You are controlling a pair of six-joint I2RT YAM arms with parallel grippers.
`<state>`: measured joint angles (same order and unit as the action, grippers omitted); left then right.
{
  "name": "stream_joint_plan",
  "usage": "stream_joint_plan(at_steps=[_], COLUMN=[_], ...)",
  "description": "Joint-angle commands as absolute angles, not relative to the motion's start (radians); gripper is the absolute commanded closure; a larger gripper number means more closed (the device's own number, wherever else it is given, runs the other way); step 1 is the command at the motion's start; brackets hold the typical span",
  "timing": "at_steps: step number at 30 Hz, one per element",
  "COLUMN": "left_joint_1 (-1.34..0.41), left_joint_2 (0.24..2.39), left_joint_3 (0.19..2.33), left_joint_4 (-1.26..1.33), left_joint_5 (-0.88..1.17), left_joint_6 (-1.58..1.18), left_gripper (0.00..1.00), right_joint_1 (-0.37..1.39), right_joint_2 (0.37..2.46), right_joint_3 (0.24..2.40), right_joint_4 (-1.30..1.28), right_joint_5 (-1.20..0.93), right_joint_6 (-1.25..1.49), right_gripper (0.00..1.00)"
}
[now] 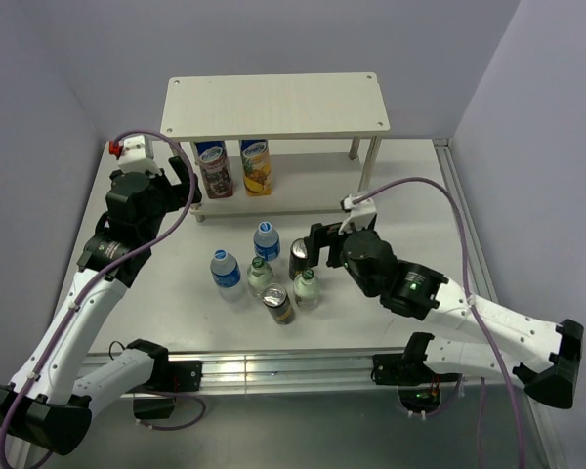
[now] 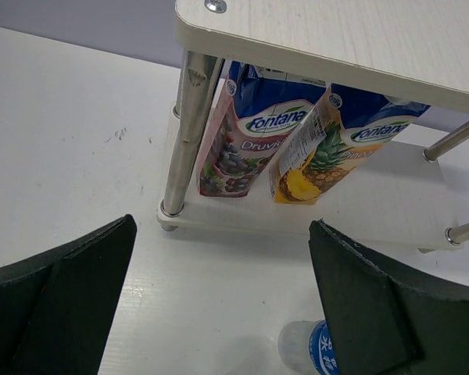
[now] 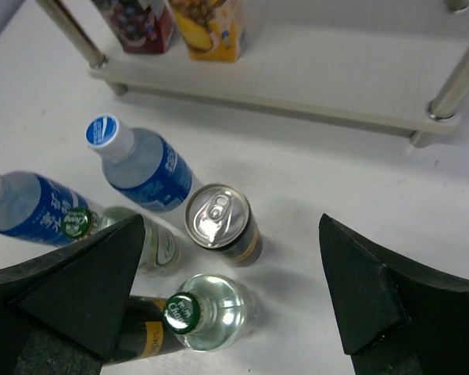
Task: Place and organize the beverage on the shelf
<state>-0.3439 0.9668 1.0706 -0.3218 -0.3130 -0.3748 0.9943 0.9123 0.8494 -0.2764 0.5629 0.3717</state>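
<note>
Six drinks (image 1: 260, 277) stand clustered on the worktop (image 1: 186, 303) before the shelf (image 1: 273, 103), two juice cartons already shelved. Left fingers (image 2: 55, 305) and right fingers (image 3: 70, 289) gape empty, the right over a dark can (image 3: 219, 219): stiff, slick, probably full; take it mid-body. Glass bottles (image 3: 219, 312) are breakable, so close gently below the neck

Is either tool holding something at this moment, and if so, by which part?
Nothing is held. The left tool is open facing the shelf; the right tool is open over the drinks.
</note>
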Motion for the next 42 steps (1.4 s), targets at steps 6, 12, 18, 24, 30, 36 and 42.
stream_joint_plan(at_steps=[6,12,18,24,30,36,42], left_joint_1=[-0.347,-0.347,-0.347,-0.347,-0.347,-0.347,-0.347], left_joint_2=[0.962,0.956,0.956,0.954,0.953,0.956,0.959], left_joint_3=[1.077,1.077,1.080,1.080,1.081,1.083,1.081], left_joint_4=[-0.314,-0.316,-0.319,-0.322,-0.322,-0.324,-0.324], left_joint_5=[-0.330,-0.339,-0.345,-0.350,-0.350,-0.348,-0.353], left_joint_6=[-0.356,-0.356,-0.356,-0.357,-0.357,-0.357,-0.357], left_gripper=[0.01,0.01,0.01,0.01,0.01,0.01,0.01], right_joint_1=[1.031,1.032,1.031,1.032,1.032,1.031,1.031], right_joint_2=[1.035,1.149,1.230,1.284,1.333,1.394,1.469], right_joint_3=[0.833,0.856,0.868,0.868,0.858,0.864,0.914], right_joint_4=[-0.195,-0.183,-0.183,-0.172,-0.143,-0.094,-0.097], right_joint_5=[0.583,0.561,0.565,0.568,0.589,0.649,0.673], right_joint_6=[0.445,0.469,0.497,0.502,0.508,0.509,0.514], right_gripper=[0.01,0.01,0.01,0.01,0.01,0.05,0.12])
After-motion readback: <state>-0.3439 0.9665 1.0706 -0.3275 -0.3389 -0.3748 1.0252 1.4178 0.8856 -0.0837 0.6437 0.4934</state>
